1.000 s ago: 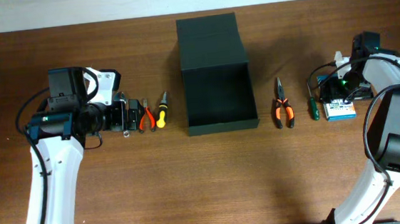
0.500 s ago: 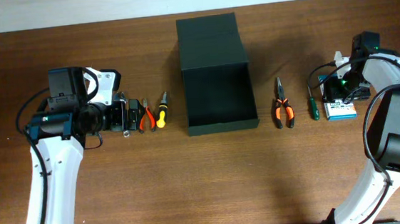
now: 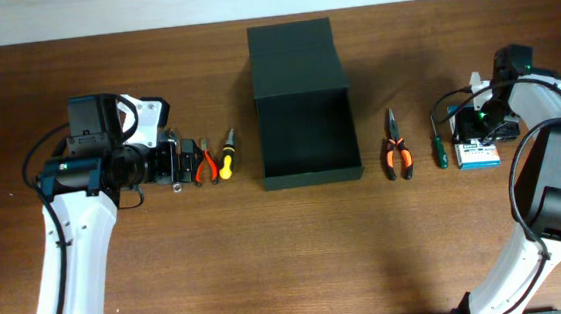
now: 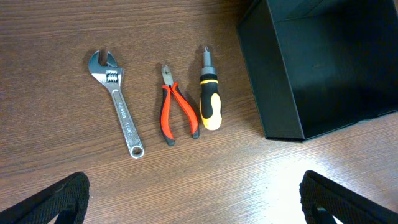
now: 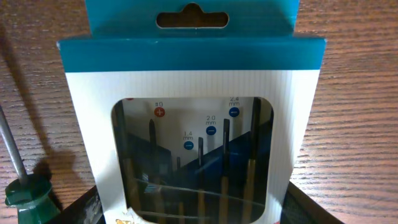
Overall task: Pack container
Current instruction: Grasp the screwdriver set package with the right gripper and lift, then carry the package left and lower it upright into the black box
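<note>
The container [image 3: 304, 135] stands open at the table's middle, flap lid laid back on its far side; its inside shows only darkness. Left of it lie a wrench [image 4: 118, 102], red pliers [image 4: 176, 115] and a yellow screwdriver [image 4: 208, 102]. The left gripper [image 4: 199, 200] hangs over them, fingers spread wide and empty, only their tips in frame. The right gripper [image 3: 482, 123] has closed on the card pack [image 5: 193, 81] at the right; its fingers are cut off at the wrist view's bottom corners, but they grip it.
</note>
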Motion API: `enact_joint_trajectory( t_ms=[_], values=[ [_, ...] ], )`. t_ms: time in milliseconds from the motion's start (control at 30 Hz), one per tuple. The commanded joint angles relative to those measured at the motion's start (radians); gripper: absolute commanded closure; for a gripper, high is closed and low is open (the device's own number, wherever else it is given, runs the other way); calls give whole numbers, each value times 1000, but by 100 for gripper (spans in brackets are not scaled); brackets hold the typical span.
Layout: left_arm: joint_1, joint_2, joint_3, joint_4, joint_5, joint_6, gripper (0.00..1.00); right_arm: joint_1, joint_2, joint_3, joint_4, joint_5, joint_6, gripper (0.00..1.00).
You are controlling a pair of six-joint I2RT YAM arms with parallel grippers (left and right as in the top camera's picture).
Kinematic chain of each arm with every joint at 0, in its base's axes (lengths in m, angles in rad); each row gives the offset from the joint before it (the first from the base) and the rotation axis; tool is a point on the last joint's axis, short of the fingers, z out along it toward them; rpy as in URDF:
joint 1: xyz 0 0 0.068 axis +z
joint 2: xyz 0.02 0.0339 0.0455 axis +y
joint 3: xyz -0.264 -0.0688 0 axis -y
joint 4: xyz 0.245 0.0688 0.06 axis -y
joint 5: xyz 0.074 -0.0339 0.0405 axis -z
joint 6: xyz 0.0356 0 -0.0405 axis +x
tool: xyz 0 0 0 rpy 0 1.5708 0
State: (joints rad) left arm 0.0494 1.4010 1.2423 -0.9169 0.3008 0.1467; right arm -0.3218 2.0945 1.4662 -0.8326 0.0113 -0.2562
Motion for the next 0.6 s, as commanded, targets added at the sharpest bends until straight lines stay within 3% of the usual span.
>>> enact_joint_trajectory(
  t_ms=[0, 567],
  values=[
    [5, 2, 19, -1, 18, 16, 1, 2, 21, 48, -25, 19, 30, 41],
    [5, 2, 19, 0, 18, 16, 1, 2, 3, 378, -229, 11, 86, 48]
  ],
)
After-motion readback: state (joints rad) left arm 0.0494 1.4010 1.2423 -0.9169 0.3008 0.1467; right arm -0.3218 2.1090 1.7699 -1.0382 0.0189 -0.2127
